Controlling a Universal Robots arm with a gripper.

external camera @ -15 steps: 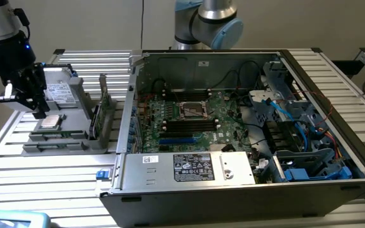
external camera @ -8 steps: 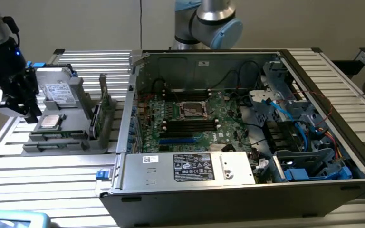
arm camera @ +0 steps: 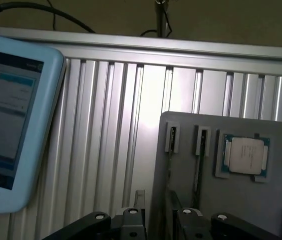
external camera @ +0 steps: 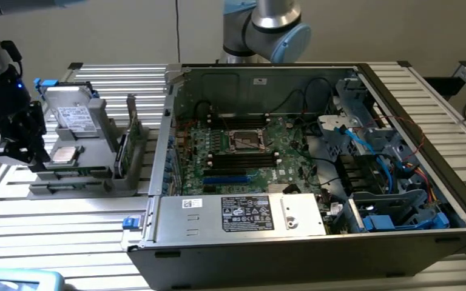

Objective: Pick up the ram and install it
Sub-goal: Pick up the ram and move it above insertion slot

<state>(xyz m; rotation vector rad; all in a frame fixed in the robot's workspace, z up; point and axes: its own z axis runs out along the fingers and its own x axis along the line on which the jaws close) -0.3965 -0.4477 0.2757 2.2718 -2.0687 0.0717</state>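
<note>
Slatted aluminium table [external camera: 55,218] carries an open PC case [external camera: 298,260], with a grey holder [external camera: 71,182] on the exterior view's left. The ram [external camera: 129,136] stands on edge in the holder, on the side nearest the exterior camera, untouched. The gripper [external camera: 6,154] [arm camera: 156,200] hangs over the holder's end away from the case, near the CPU chip [arm camera: 245,156], jaws slightly apart and gripping nothing.

The long, thin green circuit-board ram [external camera: 128,150] stands on edge, slotted in a grey holder [external camera: 71,182], just ahead of the jaws.
</note>
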